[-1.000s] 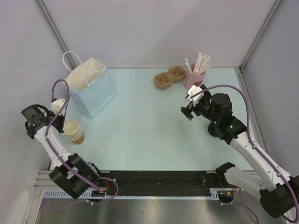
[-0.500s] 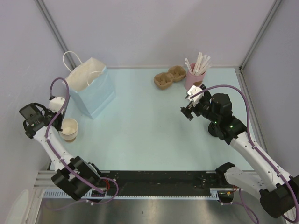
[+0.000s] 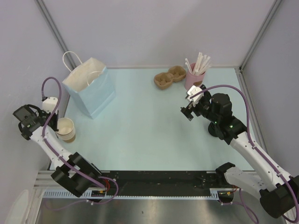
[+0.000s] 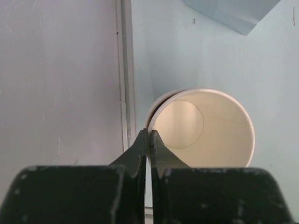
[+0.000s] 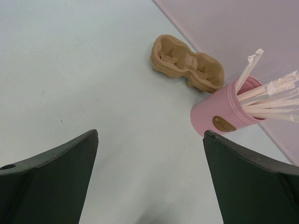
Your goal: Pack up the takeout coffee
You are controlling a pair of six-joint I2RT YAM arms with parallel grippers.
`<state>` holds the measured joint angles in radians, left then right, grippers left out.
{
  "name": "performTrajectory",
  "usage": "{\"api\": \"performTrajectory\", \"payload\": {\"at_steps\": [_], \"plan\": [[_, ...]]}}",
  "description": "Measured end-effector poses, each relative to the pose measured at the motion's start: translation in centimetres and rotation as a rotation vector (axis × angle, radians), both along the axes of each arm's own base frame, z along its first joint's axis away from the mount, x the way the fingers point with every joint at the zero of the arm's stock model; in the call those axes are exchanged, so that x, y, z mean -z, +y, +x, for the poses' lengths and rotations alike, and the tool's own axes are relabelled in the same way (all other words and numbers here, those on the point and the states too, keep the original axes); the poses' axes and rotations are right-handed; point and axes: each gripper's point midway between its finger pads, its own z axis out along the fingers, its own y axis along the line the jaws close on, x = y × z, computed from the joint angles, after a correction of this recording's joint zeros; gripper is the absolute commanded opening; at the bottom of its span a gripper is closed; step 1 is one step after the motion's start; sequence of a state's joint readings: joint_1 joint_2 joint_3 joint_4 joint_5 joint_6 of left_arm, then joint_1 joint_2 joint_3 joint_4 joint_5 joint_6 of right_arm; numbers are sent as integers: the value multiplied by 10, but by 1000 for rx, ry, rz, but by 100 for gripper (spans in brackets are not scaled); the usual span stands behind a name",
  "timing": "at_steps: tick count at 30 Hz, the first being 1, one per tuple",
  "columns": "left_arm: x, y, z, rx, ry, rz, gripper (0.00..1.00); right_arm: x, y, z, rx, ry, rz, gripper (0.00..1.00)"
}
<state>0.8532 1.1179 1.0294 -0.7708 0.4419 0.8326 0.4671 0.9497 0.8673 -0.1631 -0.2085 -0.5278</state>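
The lidded takeout coffee is not in any view. My left gripper (image 3: 56,126) (image 4: 148,140) is at the table's left edge, shut on the near rim of a lidless tan paper cup (image 3: 66,129) (image 4: 205,130), one finger inside and one outside. The cup is cream inside and empty. A second rim shows just behind it, so it sits on or in the stack. My right gripper (image 3: 188,110) (image 5: 150,135) is open and empty, held above the table right of centre.
A light blue paper bag (image 3: 91,88) (image 4: 233,14) stands open at the back left. A tan cup carrier (image 3: 169,77) (image 5: 187,65) and a pink cup of white straws (image 3: 194,79) (image 5: 224,114) stand at the back right. The wall is close to the left arm.
My left arm has swung left and taken the lidless cup with it; the cup moved a little left and now faces up. The right arm has not moved.
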Motion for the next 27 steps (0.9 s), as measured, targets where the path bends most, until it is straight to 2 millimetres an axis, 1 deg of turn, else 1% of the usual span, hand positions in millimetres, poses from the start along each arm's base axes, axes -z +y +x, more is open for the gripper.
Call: {"api": "performTrajectory", "payload": {"at_steps": [5,9,20,27], "plan": [[-4,6,0,-22,-23,-28,0,0,0,0,0,0,0,100],[-13,11,2,-29,-55,-44,0,0,0,0,0,0,0,100],[-23,8,3,-21,-111,-100,0,0,-1,0,2,1,0,100],[-43,11,3,-50,-174,-97,0,0,-1,1,4,1,0,100]]}}
